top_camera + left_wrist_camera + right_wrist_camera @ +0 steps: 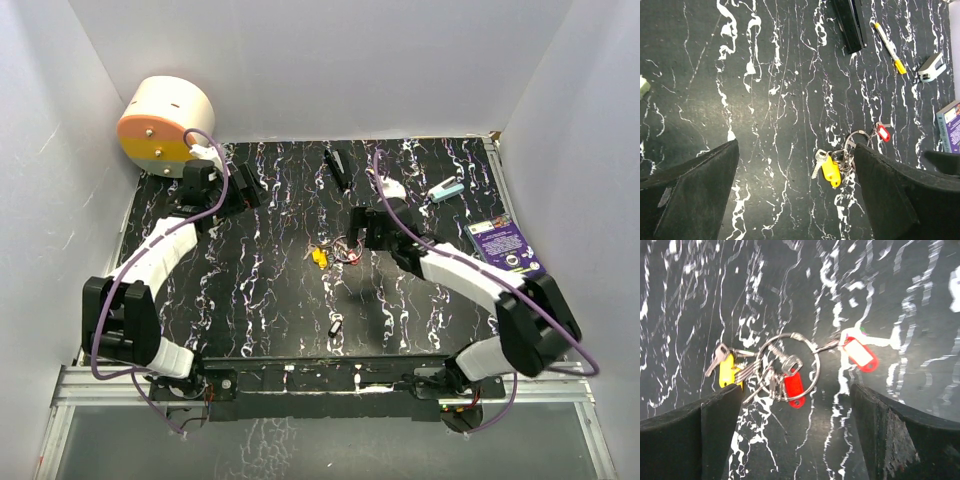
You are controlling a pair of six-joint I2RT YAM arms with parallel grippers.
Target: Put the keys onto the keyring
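Observation:
The keyring (818, 356), a thin silver wire ring, lies flat on the black marbled table (260, 290). Several keys hang bunched on it, with a yellow tag (726, 372) and a red tag (794, 387). A second red tag with a white label (858, 354) lies just right of the ring, linked to it by a small ring. The bunch shows mid-table in the top view (335, 253) and in the left wrist view (832, 167). My right gripper (797, 390) is open, just above the bunch. My left gripper (796, 150) is open and empty, off to the left (245, 192). A small dark key-like piece (336, 326) lies alone nearer the front.
A long black bar (850, 22), a white stick with a yellow tip (887, 40) and a grey-teal clip (931, 67) lie at the back. A purple book (505, 245) lies at the right edge. A round white and orange device (165, 125) stands back left.

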